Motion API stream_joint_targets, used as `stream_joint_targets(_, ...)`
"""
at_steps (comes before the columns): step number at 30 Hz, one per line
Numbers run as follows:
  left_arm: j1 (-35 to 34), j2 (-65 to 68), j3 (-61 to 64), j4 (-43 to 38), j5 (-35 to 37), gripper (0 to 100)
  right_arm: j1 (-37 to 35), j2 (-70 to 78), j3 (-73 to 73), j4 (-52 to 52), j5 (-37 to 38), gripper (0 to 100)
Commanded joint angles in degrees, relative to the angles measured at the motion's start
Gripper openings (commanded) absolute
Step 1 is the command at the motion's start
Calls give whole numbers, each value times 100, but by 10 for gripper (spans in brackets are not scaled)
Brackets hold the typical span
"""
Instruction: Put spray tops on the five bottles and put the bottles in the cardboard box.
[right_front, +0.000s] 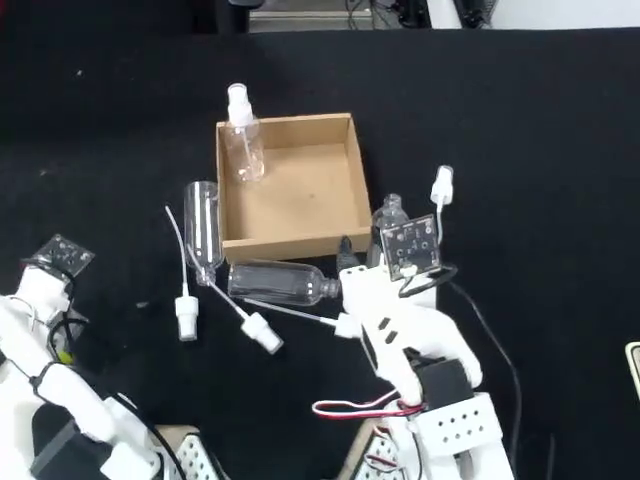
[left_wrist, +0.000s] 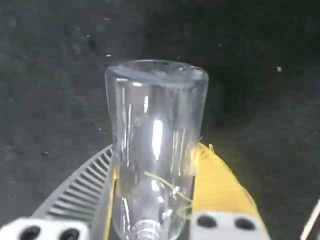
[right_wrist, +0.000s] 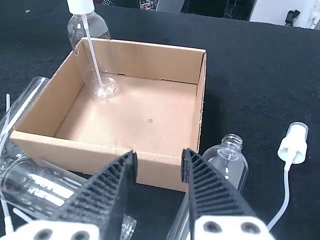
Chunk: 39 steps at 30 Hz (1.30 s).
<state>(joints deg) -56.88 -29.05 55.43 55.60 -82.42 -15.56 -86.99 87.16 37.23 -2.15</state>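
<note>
Capping stage: we judge the work is early. One capped bottle (right_front: 243, 140) stands in the far left corner of the box (right_front: 290, 243), and four bottles are bare.
Left pincer (left_wrist: 152, 167): it is closed on the held bottle (left_wrist: 155, 125), gripping both sides of the body, with the neck toward the wrist and the base pointing away. That arm sits at the near left corner of the bench (right_front: 540, 120).
Right pincer (right_wrist: 159, 159): it is partly open with nothing in it, and hangs just before the box's near wall.
Upright bottle (right_wrist: 227, 160): it is bare and stands just beside the box's near right corner.
Nearby top (right_wrist: 294, 145): it is a little further toward the bench's right edge, with its tube trailing down. We cannot tell whether it leans or lies.
Lying bottles: the side bottle (right_front: 203, 228) lies along the box's left wall and the front bottle (right_front: 278, 283) along its near wall. Both are bare.
Loose tops: three lie between the box and the bench's near edge, namely the left top (right_front: 187, 315), the middle top (right_front: 262, 330) and the right top (right_front: 345, 323).
Next move: we judge the empty right pincer should take a top by its head and feed the thin tube into an open neck. The upright bottle and nearby top are the closest pair. The held bottle would first need its neck turned outward. The tube must line up closely with the neck.
</note>
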Motion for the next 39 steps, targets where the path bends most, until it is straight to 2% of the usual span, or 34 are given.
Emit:
stream_joint_targets(1,-75,-18,-391,-88,237,261,53,-171,-189,26,44,133)
stream_joint_targets(4,-75,-18,-611,-79,431,342,53,-171,-189,26,44,133)
stream_joint_targets(12,-488,-26,-1490,18,1512,300,44,-171,-198,26,44,133)
stream_joint_targets(14,-708,-26,-1754,501,1582,300,44,-171,-198,26,44,133)
stream_joint_targets(18,-1323,-26,-2123,1820,1266,300,62,-171,-198,26,44,133)
stream_joint_targets(20,-1701,-26,-2211,2066,1002,300,44,-171,-198,26,44,133)
stream_joint_targets(24,-2334,44,-1974,1679,176,300,53,-171,-198,26,44,133)
stream_joint_targets(27,-2484,-18,-1349,1204,-308,300,62,-171,-198,26,44,133)
stream_joint_targets(31,-2466,-18,-787,791,-387,300,62,-171,-198,26,44,133)
stream_joint_targets(39,-2457,18,-690,677,-387,300,62,-171,-207,26,44,133)
